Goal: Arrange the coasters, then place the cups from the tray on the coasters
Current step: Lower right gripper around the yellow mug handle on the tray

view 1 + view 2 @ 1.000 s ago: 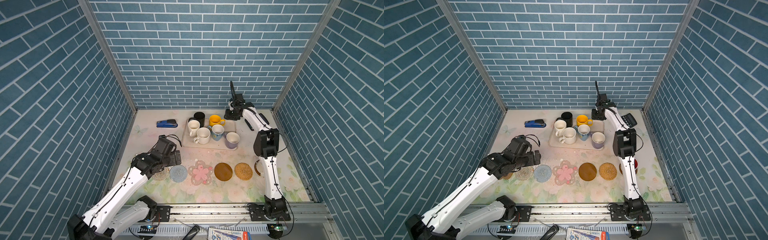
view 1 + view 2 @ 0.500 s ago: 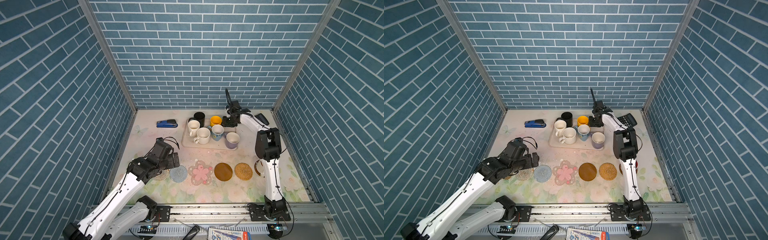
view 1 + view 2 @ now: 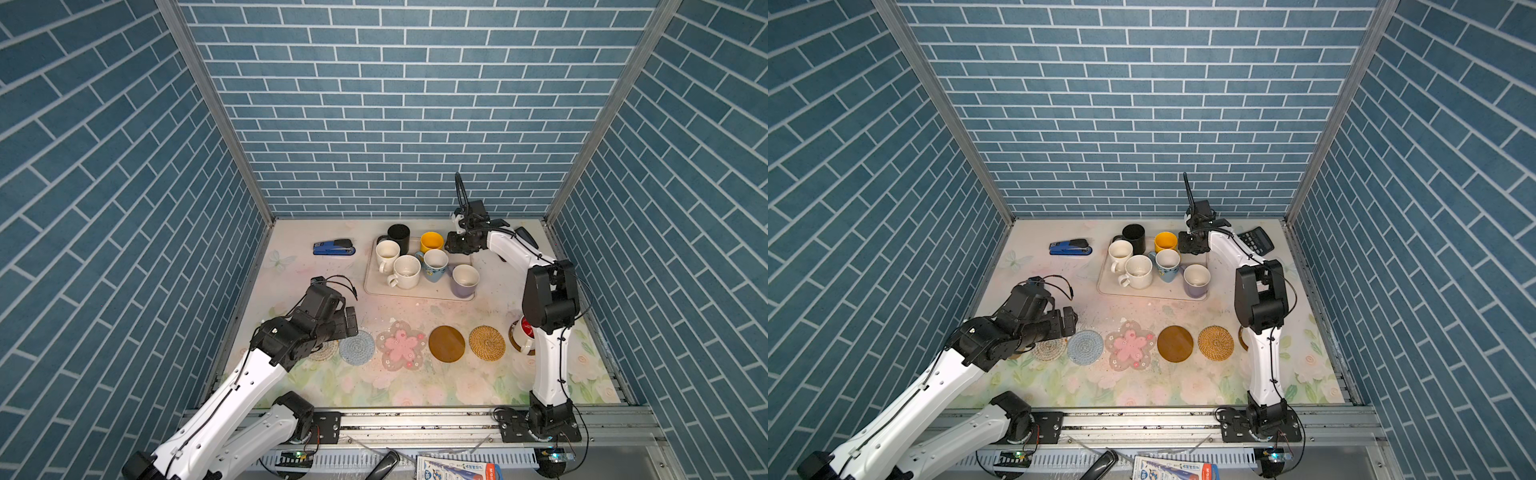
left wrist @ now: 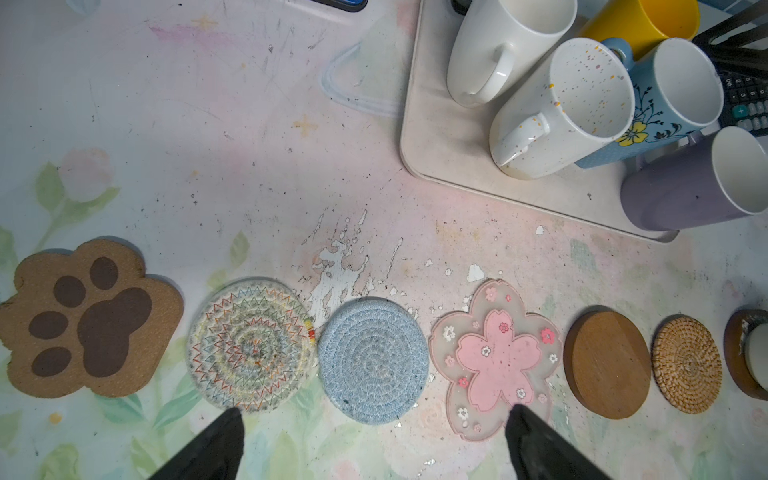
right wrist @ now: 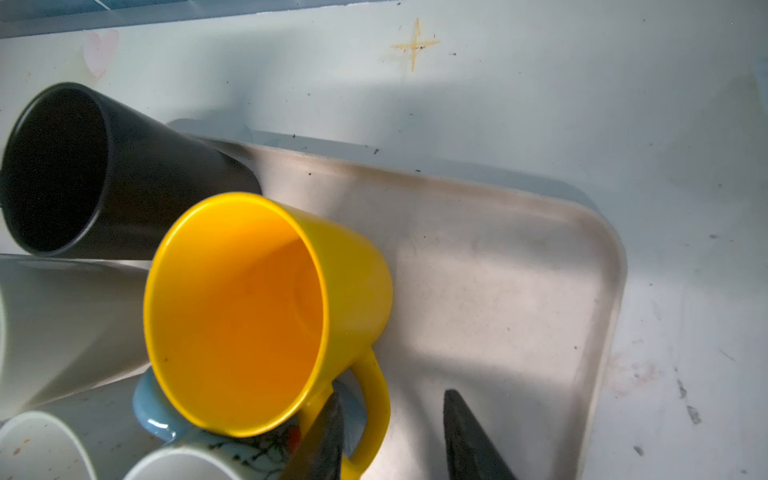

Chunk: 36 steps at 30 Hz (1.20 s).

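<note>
Several coasters lie in a row near the front: paw-shaped [image 4: 83, 320], multicolour woven [image 4: 249, 345], blue-grey [image 3: 356, 347], pink flower [image 3: 401, 345], brown disc [image 3: 446, 343], rattan [image 3: 487, 343]. A white cup with red inside [image 3: 524, 334] stands on another brown disc, half hidden by the right arm. The tray [image 3: 415, 291] holds black [image 3: 399, 237], yellow [image 5: 249, 311], two white, light blue [image 3: 434, 264] and lavender [image 3: 464, 280] cups. My left gripper [image 4: 374, 415] hovers open over the blue-grey coaster. My right gripper [image 5: 392, 397] straddles the yellow cup's handle [image 5: 374, 395], one finger through the loop, a gap left on the outer side.
A blue stapler [image 3: 333, 248] lies left of the tray at the back. A black calculator [image 3: 1255, 239] sits at the back right behind the right arm. Brick walls close in three sides.
My right gripper has moved a little toward the front, to the yellow cup's handle. The left arm has shifted slightly toward the front.
</note>
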{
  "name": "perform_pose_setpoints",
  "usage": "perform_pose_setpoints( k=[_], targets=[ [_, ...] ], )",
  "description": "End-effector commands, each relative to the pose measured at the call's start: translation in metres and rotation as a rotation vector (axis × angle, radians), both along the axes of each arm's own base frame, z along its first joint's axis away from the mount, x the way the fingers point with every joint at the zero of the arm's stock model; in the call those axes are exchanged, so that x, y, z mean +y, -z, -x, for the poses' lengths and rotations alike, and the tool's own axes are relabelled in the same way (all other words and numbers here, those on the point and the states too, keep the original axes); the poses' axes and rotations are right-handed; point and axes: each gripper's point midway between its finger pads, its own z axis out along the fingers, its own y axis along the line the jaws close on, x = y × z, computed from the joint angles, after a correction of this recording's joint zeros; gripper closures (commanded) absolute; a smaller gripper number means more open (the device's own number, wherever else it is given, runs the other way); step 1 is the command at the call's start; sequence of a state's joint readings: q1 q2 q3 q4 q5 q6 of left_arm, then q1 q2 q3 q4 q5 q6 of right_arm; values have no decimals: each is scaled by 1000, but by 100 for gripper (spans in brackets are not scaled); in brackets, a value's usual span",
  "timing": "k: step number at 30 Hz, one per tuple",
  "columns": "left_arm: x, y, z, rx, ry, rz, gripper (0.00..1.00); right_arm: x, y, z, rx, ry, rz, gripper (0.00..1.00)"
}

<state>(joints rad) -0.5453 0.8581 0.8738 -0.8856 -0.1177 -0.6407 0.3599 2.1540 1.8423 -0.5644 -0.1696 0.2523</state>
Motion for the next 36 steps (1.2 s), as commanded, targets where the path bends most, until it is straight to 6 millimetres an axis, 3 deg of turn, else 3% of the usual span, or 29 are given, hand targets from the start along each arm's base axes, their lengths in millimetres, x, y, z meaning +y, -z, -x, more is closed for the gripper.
perform_pose_setpoints(
  k=[1, 7, 12, 27, 29, 30, 36],
  targets=[
    [2, 2, 0, 17, -13, -9, 1, -4, -28, 7, -37, -33, 23, 56],
    [-2, 5, -6, 27, -10, -11, 1, 2, -50, 19, -64, -111, -9, 49],
    [-6, 6, -10, 39, -2, -15, 1, 6, -54, 28, -36, -192, 14, 48],
    [-9, 11, -16, 64, -6, -35, 1, 11, -24, 14, 9, -216, 50, 51],
    [-9, 14, -17, 71, -6, -39, 1, 11, -27, 13, 4, -217, 46, 53],
    [-9, 14, -18, 72, -7, -40, 1, 13, -10, 12, 33, -221, 50, 53],
    [-12, 18, -22, 77, -7, -42, 1, 17, 2, 10, 57, -240, 42, 54]
  ],
)
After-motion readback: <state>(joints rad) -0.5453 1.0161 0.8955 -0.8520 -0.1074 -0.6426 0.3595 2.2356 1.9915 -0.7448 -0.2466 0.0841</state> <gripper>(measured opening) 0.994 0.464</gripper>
